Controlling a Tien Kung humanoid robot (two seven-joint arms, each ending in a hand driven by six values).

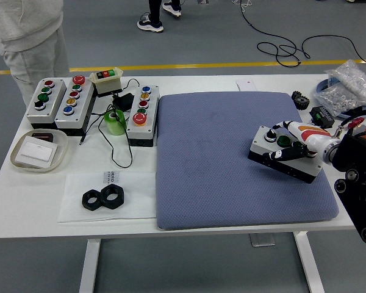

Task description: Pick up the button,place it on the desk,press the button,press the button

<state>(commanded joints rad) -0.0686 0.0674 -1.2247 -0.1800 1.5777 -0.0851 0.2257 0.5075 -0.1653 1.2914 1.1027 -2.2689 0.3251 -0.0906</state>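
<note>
A grey button box point(269, 148) with a black base lies on the right part of the blue mat point(219, 159). Its top shows a black knob point(270, 137) and a green button point(283, 141); its right end is hidden under my hand. My right hand point(293, 146) comes in from the right edge and lies over that right end. Its dark fingers point(283, 154) stretch along the box's near top edge, and the white thumb point(291, 126) lies at the far edge. The fingers are relaxed and do not lift the box. My left arm is out of view.
Three more button boxes point(142, 114) stand at the back left, with a small switch box point(106, 80), cables and a green tape roll point(114, 121). A tray point(18, 160) and two black nuts point(104, 198) lie front left. Bagged parts point(348, 85) lie back right. A person point(30, 36) stands far left.
</note>
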